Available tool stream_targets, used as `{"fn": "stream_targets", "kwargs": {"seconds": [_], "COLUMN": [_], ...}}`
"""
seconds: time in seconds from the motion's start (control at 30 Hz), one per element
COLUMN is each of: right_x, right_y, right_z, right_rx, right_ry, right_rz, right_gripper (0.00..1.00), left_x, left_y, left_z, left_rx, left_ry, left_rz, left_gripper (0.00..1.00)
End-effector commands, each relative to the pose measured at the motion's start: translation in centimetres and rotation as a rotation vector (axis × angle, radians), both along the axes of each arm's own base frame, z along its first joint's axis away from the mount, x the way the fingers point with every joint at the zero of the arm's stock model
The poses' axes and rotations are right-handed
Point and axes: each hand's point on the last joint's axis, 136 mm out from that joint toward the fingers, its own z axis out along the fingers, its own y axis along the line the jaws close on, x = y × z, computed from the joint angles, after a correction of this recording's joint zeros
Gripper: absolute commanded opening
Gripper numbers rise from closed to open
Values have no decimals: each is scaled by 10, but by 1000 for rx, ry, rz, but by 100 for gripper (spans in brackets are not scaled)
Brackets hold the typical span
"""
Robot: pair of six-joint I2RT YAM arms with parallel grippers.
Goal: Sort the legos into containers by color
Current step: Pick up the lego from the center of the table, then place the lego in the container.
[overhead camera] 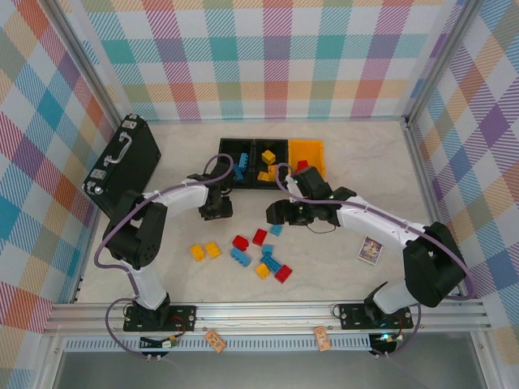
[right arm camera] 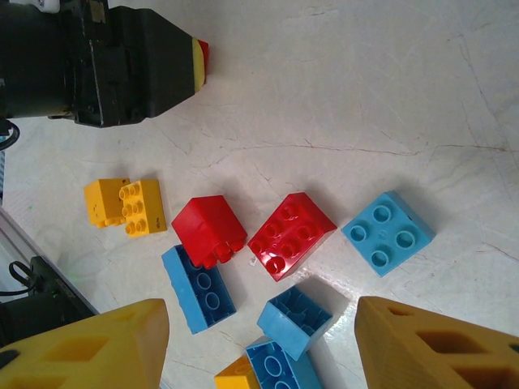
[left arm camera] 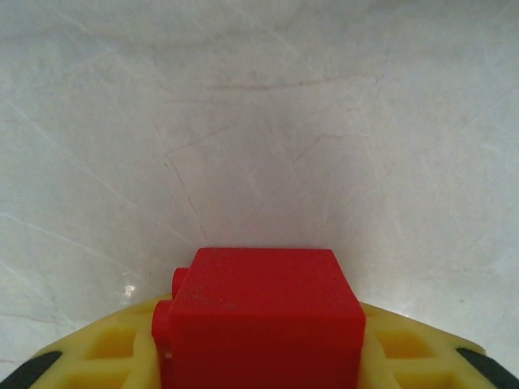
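Frame left: left arm [overhead camera: 166, 198] folded, forearm reaching right toward centre; left gripper [overhead camera: 216, 209] clamped on red brick [left arm camera: 263, 316]. Frame right: right arm [overhead camera: 381, 227] mirrors it; right gripper [overhead camera: 284, 213] points down, fingers [right arm camera: 430, 348] spread wide.

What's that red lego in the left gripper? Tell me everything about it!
The red lego is a small, shiny plastic block with plain sides and two round studs poking out to the left, so it is tipped sideways. It sits between the left gripper's yellow fingers, which press it on both sides. The pale marbled table lies beyond it. Whether it touches the table can't be told.
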Motion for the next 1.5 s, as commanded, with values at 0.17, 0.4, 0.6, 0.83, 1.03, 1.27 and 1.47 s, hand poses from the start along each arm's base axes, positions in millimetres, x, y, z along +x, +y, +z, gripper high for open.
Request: {"fn": "stream_targets", "kwargs": {"seconds": [0.17,0.4,0.6,0.83,1.03,1.27,1.47], "right_x": [2,15,26,34,35,38,41], "right_y": [1,-26,-63,-101,-116,-136,-156], "right_z": [3,16,23,27,28,26,22], "right_rx": [9,18,-7,-14,-18,-31,-49], "right_ry": [-9,-23,-30,-29,-29,-18,-3], "right_rz": [-6,-88,-189,-299,-355,-430,-514], "right_gripper": [62,62,63,63,63,63,64], "left_x": [4,7,15,27,40,60,81], "left_y": [-15,-60,-108,-166,-205,-237,-262], "left_z": [27,61,85,102,110,110,105], "left_rx": [17,-41,-110,-179,-226,-260,-293], "left_ry": [-37,-80,-115,-143,-157,-175,-193], "left_rz": [-66,-165,-243,-329,-378,-401,-409], "left_gripper": [27,27,27,26,27,27,27]}}
